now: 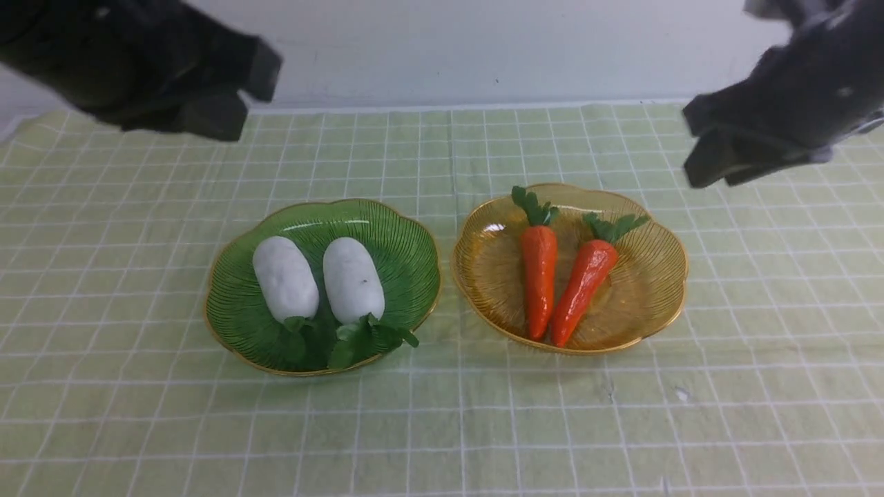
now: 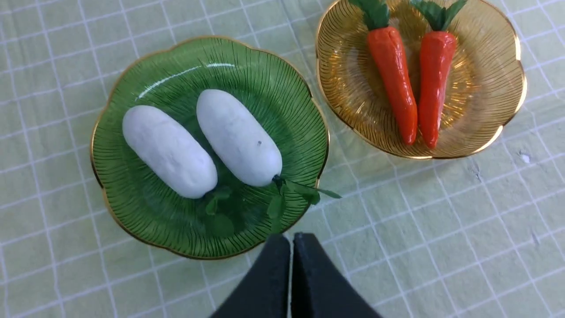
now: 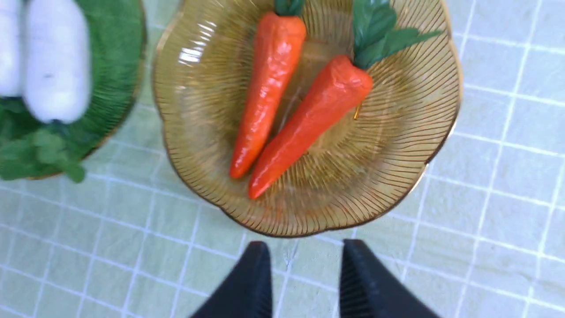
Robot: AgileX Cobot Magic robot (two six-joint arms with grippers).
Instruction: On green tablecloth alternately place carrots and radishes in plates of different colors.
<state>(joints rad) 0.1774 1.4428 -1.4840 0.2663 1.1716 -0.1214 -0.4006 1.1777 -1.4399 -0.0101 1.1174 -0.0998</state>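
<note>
From the front, on the pale yellow-green gridded tablecloth [image 1: 442,428], a ribbed, gold-rimmed deep green plate [image 1: 407,248] holds two plump white toy radishes [image 1: 285,277] side by side, and just right of it a matching amber-yellow plate [image 1: 649,276] holds two glossy orange toy carrots [image 1: 539,276]. The left wrist view shows the black left gripper [image 2: 291,240] empty, fingers pressed together, just off the green plate's rim by the radish leaves. The right wrist view shows the black right gripper [image 3: 304,251], fingers spread with nothing between them, clear of the green plate, off the amber plate's rim.
</note>
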